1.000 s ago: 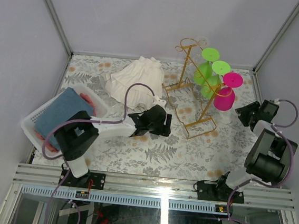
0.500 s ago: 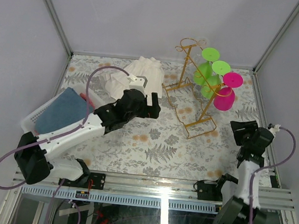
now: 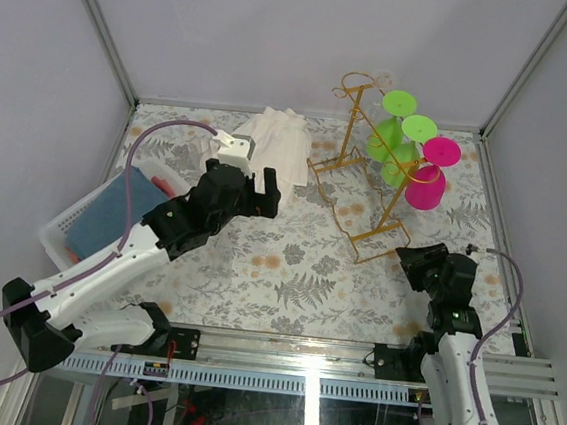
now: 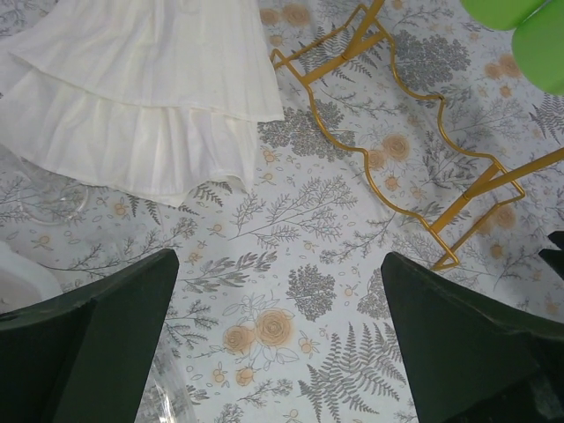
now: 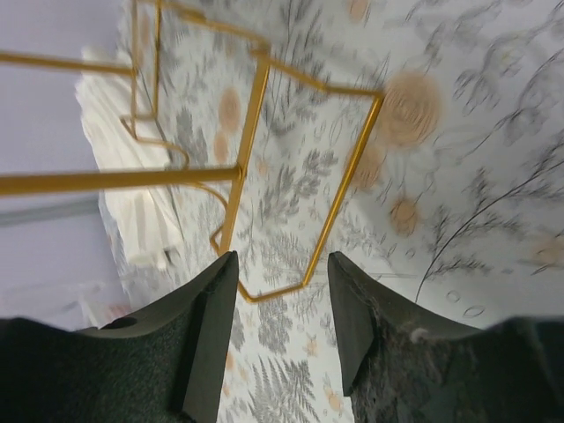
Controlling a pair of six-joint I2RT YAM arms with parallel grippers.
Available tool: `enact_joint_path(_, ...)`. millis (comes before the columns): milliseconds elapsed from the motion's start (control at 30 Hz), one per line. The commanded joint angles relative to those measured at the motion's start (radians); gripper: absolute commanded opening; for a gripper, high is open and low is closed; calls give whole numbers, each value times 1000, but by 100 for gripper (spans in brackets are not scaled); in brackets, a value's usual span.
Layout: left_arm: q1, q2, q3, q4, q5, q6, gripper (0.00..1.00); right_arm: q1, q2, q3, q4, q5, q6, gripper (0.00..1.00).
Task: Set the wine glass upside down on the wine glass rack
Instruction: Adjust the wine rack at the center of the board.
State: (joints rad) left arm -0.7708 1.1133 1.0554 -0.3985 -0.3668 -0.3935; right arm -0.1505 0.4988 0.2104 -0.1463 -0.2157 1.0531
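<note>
The gold wine glass rack (image 3: 349,128) stands at the back right, its foot rails (image 5: 249,132) filling the right wrist view. Green glasses (image 3: 397,133) and a magenta one (image 3: 427,186) hang on it upside down. Clear glass shows only in the left wrist view: a round foot (image 4: 53,198) by the white cloth and a curved part (image 4: 167,397) beside my left finger. My left gripper (image 3: 256,185) (image 4: 280,264) hangs open over the patterned table, just in front of the cloth. Just short of the rack's near corner, my right gripper (image 3: 414,260) (image 5: 282,260) is open and holds nothing.
A white cloth (image 3: 280,142) (image 4: 150,88) lies crumpled at the back centre. A white plastic basket (image 3: 71,227) with blue fabric (image 3: 113,211) in it sits at the left edge. Grey walls close in the table on three sides.
The left arm has stretched out from mid-table toward the cloth, and its jaws have spread wider. The right gripper has come from the right wall forward and inward to the rack's foot.
</note>
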Motion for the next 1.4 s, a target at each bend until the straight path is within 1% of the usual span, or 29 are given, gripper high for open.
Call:
enact_joint_path(0, 15, -17, -24, -5, -36, 43, 100, 181, 82, 41, 97, 180, 86, 52)
enact_joint_path(167, 33, -21, -37, 0, -16, 47, 100, 345, 189, 14, 263, 313, 156, 51)
enact_joint_path(267, 48, -22, -38, 1, -6, 51, 100, 412, 265, 9, 383, 373, 170, 51)
enact_joint_path(467, 66, -18, -41, 1, 21, 47, 100, 475, 467, 34, 571, 412, 196, 51)
enact_joint_path(700, 81, -17, -44, 2, 30, 48, 100, 491, 631, 75, 712, 451, 198, 51)
enact_joint_path(867, 95, -16, -44, 4, 47, 46, 100, 491, 730, 96, 765, 439, 216, 49)
enact_joint_path(1033, 111, -12, -46, 6, 67, 42, 100, 490, 822, 106, 807, 426, 230, 39)
enact_joint_path(1167, 118, -12, -47, 6, 74, 39, 100, 492, 864, 114, 818, 419, 225, 33)
enact_joint_path(1367, 128, -9, -50, 7, 82, 33, 100, 492, 876, 134, 753, 450, 175, 24)
